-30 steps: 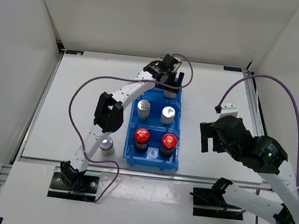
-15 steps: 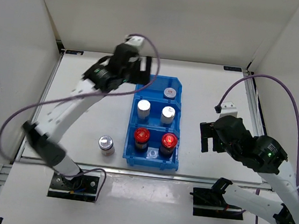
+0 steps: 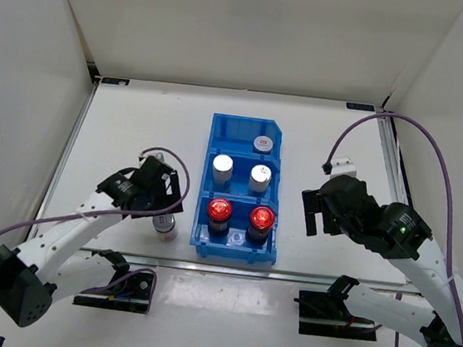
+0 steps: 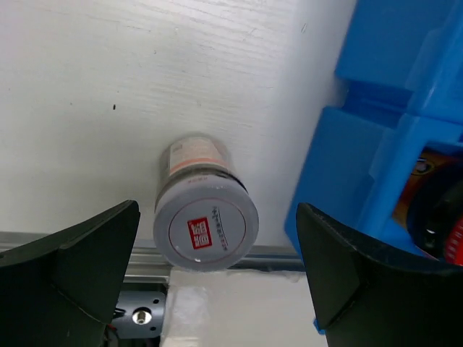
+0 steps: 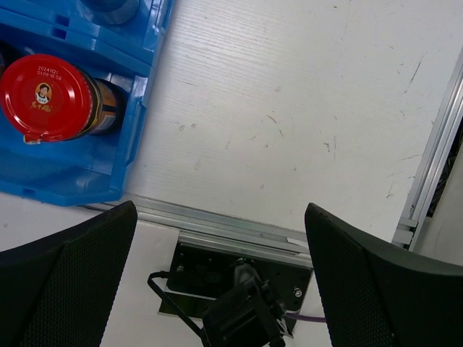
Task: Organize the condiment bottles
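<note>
White table [image 3: 136,129], grained and lightly scuffed, lay under me, boxed in by plain white walls [image 3: 248,25], with a metal rail [image 5: 217,224] along its near edge. The blue bin [image 3: 235,253] stood at its middle. In the bin's far compartment was one short jar [image 3: 262,143], in the middle one two pale bottles [image 3: 222,167], and in the near one two red-capped bottles [image 3: 220,211]. A second short jar, the loose jar [image 4: 206,228], stood upright on the table just left of the bin's near corner.

My left wrist view cut the bin off at its right edge and showed only a sliver of red cap. The print on the loose jar's lid was too small to read. My right wrist view caught one red cap whole.

My left arm lay low and bent. My left gripper [image 4: 217,213] pointed down over the loose jar, fingers spread wide on either side, touching nothing. My right gripper [image 5: 221,217] hung over bare table right of the bin, fingers wide apart and empty.
</note>
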`<state>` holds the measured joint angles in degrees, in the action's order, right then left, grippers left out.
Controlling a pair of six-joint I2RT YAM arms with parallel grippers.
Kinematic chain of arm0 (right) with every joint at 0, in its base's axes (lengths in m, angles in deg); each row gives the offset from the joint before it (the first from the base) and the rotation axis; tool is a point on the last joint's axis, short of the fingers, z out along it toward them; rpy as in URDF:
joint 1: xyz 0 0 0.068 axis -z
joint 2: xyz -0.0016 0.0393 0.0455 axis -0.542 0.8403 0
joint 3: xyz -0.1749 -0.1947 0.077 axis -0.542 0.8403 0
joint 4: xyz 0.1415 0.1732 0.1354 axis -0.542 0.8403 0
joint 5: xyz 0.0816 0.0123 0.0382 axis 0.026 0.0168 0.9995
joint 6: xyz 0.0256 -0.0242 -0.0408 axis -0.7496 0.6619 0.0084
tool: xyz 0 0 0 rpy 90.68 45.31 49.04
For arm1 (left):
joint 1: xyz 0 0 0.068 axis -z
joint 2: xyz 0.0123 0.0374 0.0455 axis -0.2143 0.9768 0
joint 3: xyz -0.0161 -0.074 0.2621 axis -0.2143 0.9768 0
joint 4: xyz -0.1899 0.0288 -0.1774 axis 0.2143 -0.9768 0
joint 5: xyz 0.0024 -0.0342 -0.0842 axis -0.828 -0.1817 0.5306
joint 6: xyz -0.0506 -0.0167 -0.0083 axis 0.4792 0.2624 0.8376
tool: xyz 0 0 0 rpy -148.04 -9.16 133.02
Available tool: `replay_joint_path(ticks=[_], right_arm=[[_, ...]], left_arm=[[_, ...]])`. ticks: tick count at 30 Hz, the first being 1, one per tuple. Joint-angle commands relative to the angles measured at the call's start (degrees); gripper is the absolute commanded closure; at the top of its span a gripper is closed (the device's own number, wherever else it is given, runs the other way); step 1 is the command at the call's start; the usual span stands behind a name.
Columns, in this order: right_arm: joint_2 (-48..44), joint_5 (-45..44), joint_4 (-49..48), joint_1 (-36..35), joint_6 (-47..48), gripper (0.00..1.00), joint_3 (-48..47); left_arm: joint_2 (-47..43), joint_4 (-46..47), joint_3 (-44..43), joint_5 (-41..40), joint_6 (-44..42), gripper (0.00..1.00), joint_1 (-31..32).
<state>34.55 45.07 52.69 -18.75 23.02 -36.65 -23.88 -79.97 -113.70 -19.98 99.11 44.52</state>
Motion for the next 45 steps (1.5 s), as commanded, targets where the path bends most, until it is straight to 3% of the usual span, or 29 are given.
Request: replay_joint_path(ticks=[1, 8, 16, 21, 25, 30, 32, 36, 39, 44, 45], right_arm=[[-0.35, 0.27, -1.45, -0.37, 0.61, 0.0, -0.2], [0.17, 0.27, -1.45, -0.37, 0.61, 0.0, -0.2], [0.7, 0.27, -1.45, -0.37, 0.61, 0.0, -0.2], [0.7, 0.27, -1.45, -0.37, 0.61, 0.0, -0.2], [0.7, 0.27, -1.45, -0.37, 0.61, 0.0, -0.2], [0.7, 0.27, -1.45, -0.37, 0.61, 0.0, -0.2], [0.7, 0.27, -1.45, -0.37, 0.61, 0.0, -0.2], [0.7, 0.27, -1.45, -0.37, 0.61, 0.0, -0.2], [0.7, 0.27, -1.45, -0.37, 0.61, 0.0, -0.2], [0.7, 0.27, -1.45, -0.37, 0.61, 0.0, -0.2], [0.7, 0.27, -1.45, -0.37, 0.61, 0.0, -0.2]], left_arm=[[-5.89, -0.51, 0.19, -0.99, 7.0, 0.0, 0.2], [-4.5, 2.74, 5.11, 3.48, 8.76, 0.0, 0.2], [-4.49, 3.27, 8.81, 3.49, 9.91, 0.07, 0.2], [-5.63, 3.8, 5.57, 2.97, 8.34, 0.38, 0.2], [-3.88, 0.02, -4.61, -1.51, 3.95, 0.59, 0.2], [7.45, -5.78, -29.21, -6.43, -4.83, 0.78, 0.2], [11.31, -5.78, -39.99, -7.41, -7.74, 0.78, 0.2], [24.82, -0.69, -54.0, 1.17, -16.35, 0.78, -1.73], [32.93, -0.07, -64.35, 3.84, -17.07, 0.78, -2.26], [51.28, 2.46, -75.8, 7.35, -18.38, 0.8, -3.48], [51.32, 2.48, -77.31, 8.23, -18.39, 0.8, -3.49]])
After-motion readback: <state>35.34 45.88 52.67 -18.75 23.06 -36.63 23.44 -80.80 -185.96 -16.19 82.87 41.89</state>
